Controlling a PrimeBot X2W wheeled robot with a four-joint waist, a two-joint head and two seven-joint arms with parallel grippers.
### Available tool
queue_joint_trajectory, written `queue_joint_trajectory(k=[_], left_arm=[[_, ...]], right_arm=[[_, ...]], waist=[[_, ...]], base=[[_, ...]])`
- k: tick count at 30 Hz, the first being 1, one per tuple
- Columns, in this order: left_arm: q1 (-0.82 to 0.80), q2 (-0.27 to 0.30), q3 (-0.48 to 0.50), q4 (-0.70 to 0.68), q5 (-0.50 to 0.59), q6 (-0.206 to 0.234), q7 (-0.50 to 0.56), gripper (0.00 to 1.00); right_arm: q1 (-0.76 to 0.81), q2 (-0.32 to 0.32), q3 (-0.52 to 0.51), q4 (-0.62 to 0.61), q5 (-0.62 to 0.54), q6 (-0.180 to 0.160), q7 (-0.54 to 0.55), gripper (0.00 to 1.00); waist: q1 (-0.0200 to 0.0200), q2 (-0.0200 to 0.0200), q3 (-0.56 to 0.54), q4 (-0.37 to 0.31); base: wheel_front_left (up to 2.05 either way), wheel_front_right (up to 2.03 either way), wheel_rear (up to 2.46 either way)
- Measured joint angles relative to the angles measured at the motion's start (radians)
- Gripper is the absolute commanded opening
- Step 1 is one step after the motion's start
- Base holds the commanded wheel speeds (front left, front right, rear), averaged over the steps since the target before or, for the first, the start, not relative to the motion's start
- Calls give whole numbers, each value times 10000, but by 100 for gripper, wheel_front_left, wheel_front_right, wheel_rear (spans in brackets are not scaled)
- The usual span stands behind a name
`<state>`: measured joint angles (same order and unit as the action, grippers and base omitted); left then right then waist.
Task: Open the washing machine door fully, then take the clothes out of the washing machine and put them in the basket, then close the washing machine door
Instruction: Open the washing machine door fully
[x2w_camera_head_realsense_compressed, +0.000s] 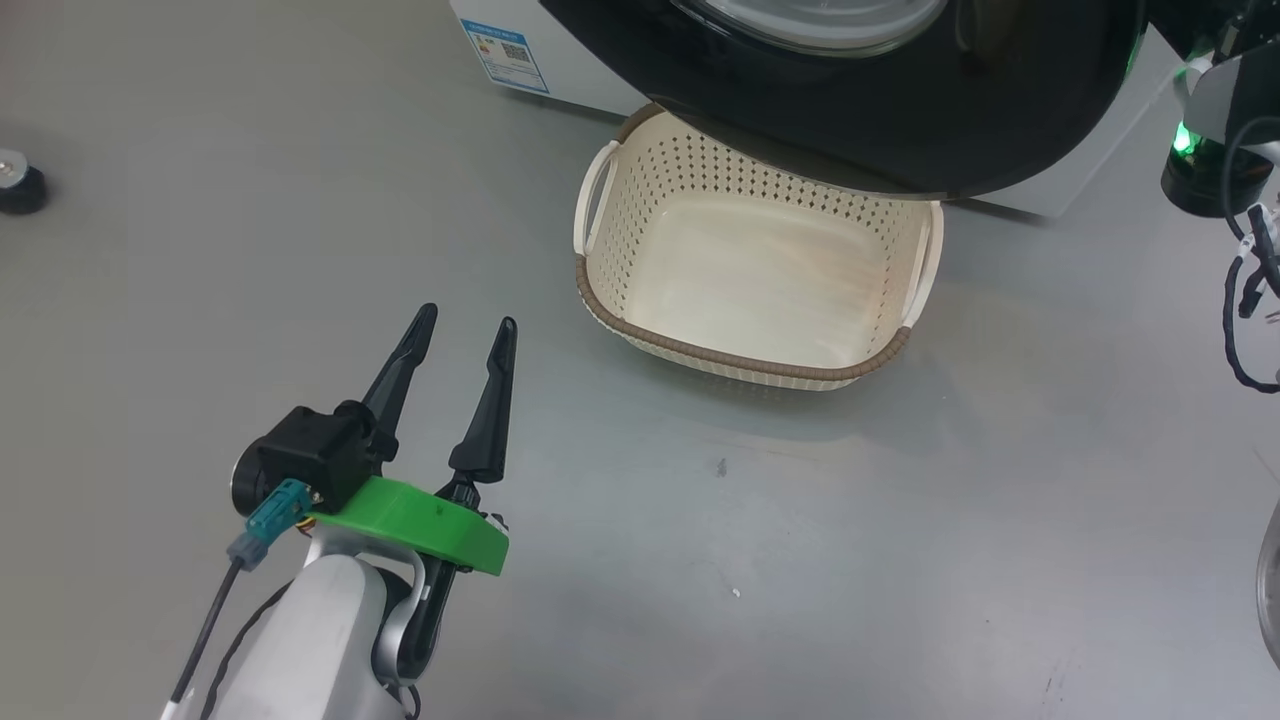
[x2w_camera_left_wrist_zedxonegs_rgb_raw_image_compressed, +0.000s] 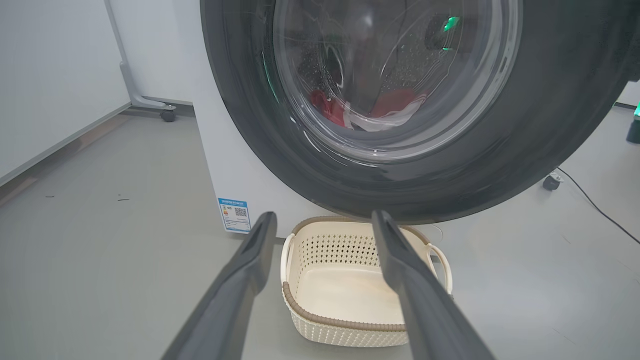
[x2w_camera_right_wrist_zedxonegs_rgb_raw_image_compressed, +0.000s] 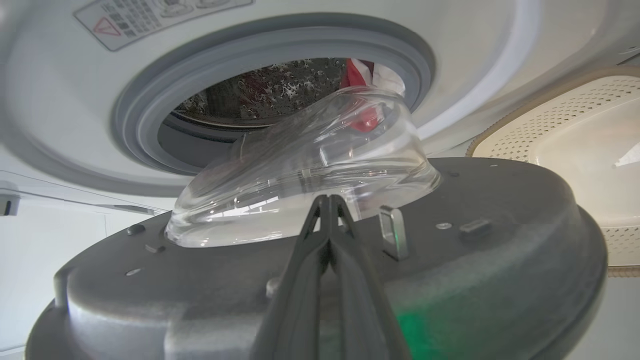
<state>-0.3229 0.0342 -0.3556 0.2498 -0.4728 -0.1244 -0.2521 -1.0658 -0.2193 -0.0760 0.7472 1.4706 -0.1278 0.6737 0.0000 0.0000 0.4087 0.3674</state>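
Hovering over the grey floor (x2w_camera_head_realsense_compressed: 200, 250) at the near left, the left gripper (x2w_camera_head_realsense_compressed: 469, 318) has its jaws spread wide, holding nothing. The right gripper (x2w_camera_right_wrist_zedxonegs_rgb_raw_image_compressed: 327, 200), jaws pressed together, points along the inner face of the door (x2w_camera_right_wrist_zedxonegs_rgb_raw_image_compressed: 500, 225), which stands partly open over the basket (x2w_camera_head_realsense_compressed: 740, 362) before the washing machine (x2w_camera_head_realsense_compressed: 600, 85). Red clothes (x2w_camera_left_wrist_zedxonegs_rgb_raw_image_compressed: 395, 102) lie inside the drum

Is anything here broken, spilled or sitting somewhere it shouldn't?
Nothing looks broken or spilled. One awkward spot: the basket sits partly under the half-open washing machine door, whose black frame overhangs its far rim. The clothes lie inside the drum.
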Motion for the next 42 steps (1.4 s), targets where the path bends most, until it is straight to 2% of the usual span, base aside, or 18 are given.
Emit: queue_joint_trajectory(k=[10, 12, 17, 25, 27, 42], left_arm=[[138, -6, 35, 6, -104, 0, 0, 100], [231, -4, 35, 27, -104, 0, 0, 100], [270, -2, 88, 59, -96, 0, 0, 100], [568, 136, 305, 182, 8, 0, 0, 100], [646, 159, 336, 221, 10, 0, 0, 100], [1434, 332, 997, 215, 111, 0, 0, 100]], right_arm=[[103, -77, -119, -445, -40, 2, -307, 0], [111, -253, 88, -656, -412, 63, -552, 0], [592, -1012, 1147, -982, -2025, 721, -1037, 0], [1259, -1260, 1977, -1643, -3505, 1992, -2249, 0], [1522, -1371, 2176, -1758, -3881, 2220, -2573, 0], [4115, -1375, 3758, -2869, -5979, 2414, -4719, 0]], waist=[[0, 0, -149, -132], [0, 0, -219, -140], [0, 0, -450, -177], [0, 0, -959, -313], [0, 0, -1101, -367], [-1, 0, -2113, -1053]], base=[[0, 0, 0], [0, 0, 0], [0, 0, 0], [0, 0, 0], [0, 0, 0], [0, 0, 0]])
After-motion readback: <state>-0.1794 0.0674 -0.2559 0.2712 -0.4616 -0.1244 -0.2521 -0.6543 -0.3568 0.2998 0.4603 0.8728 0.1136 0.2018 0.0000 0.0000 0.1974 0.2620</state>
